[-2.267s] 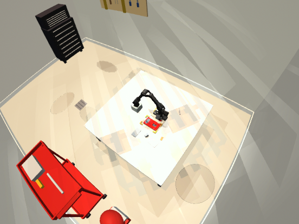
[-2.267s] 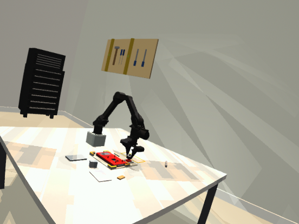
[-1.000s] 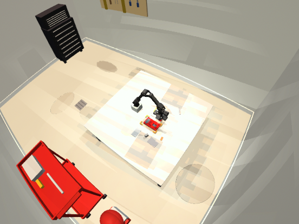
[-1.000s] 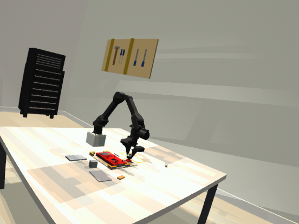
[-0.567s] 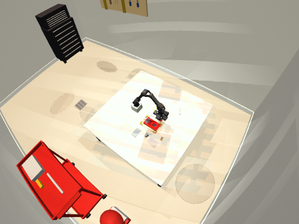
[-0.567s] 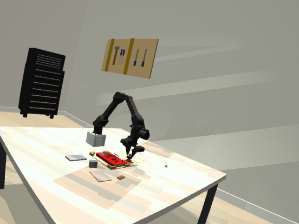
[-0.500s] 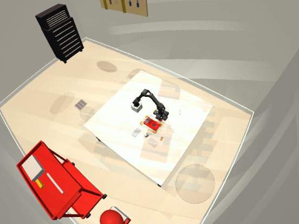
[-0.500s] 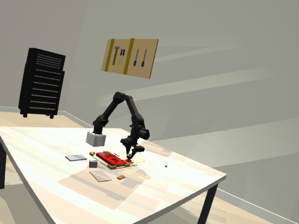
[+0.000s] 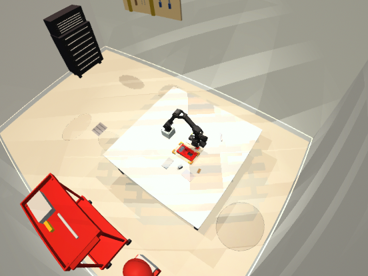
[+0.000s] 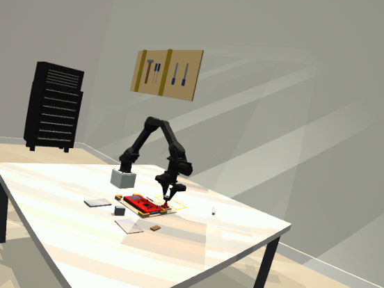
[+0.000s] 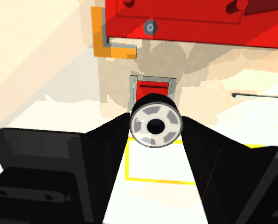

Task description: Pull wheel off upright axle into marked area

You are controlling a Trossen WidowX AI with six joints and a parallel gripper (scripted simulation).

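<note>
The wheel, dark-rimmed with a pale spoked face and a dark centre hole, faces the wrist camera. My gripper is shut on it, one black finger on each side. Just beyond the wheel in the wrist view is a small red stand in a grey bracket, also low under the fingers in the exterior view. The upright axle is hidden, so whether the wheel is clear of it cannot be told. The marked area, a yellow outline, lies on the table, partly behind the fingers in the wrist view.
A red casing lies beside the stand, between orange corner brackets. A thin dark rod lies to one side. A grey block, a brown block and two flat plates lie farther off on the table.
</note>
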